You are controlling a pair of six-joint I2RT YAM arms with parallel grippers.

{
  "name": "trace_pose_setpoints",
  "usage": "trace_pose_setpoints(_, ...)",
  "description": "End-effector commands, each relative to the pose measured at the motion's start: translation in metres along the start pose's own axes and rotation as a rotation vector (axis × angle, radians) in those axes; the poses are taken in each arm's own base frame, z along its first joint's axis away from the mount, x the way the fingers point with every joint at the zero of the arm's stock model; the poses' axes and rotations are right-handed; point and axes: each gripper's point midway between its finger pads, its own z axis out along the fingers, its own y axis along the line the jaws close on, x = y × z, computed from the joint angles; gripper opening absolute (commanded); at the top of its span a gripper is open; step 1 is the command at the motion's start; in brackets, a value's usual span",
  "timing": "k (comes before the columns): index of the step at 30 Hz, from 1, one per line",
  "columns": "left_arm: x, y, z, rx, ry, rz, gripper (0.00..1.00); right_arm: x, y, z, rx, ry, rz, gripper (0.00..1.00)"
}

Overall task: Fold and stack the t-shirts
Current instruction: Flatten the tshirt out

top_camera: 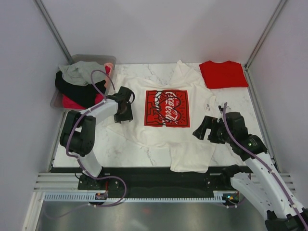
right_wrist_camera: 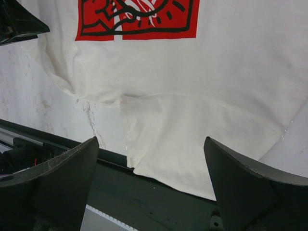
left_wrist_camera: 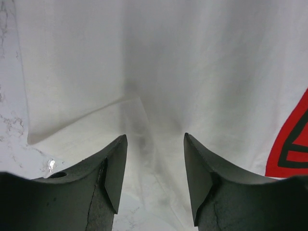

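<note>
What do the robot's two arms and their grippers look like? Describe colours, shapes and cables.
The left arm and right arm both have white links between bulky black joints, with a greyish-purple cable looping along each. The left gripper and right gripper have matt black, wedge-shaped fingers.

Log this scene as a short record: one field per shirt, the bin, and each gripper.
white tee: spread flat on the table, red print up, one sleeve reaching over the near edge
red tee: folded, far right corner
bin: far left corner, heaped with unfolded clothes
left gripper: jaws apart, low over the white tee's bin-side part
right gripper: wide open, above the overhanging sleeve
</note>
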Motion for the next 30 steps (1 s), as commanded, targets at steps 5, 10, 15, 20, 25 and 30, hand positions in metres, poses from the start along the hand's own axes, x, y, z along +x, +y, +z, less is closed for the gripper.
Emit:
trace_pose_setpoints(5, 0.003, 0.01, 0.0, -0.049, -0.018, -0.021, 0.34, 0.012, -0.006, 0.004, 0.013, 0.048, -0.004, 0.98)
trace_pose_setpoints(10, -0.001, 0.013, -0.014, -0.048, -0.043, -0.036, 0.02, 0.02, -0.011, 0.004, 0.019, 0.059, -0.005, 0.98)
trace_pose_setpoints(15, 0.01, 0.024, -0.05, -0.013, -0.099, -0.114, 0.02, 0.024, -0.023, 0.005, 0.069, 0.047, 0.034, 0.98)
trace_pose_setpoints(20, 0.05, 0.035, -0.085, 0.114, -0.142, -0.282, 0.02, 0.045, -0.06, 0.007, 0.259, 0.082, 0.123, 0.98)
trace_pose_setpoints(25, 0.091, 0.051, -0.091, 0.171, -0.16, -0.456, 0.02, 0.07, -0.079, 0.009, 0.33, 0.166, 0.129, 0.98)
trace_pose_setpoints(30, 0.12, 0.059, -0.087, 0.223, -0.165, -0.657, 0.1, 0.069, -0.079, 0.006, 0.354, 0.154, 0.156, 0.98)
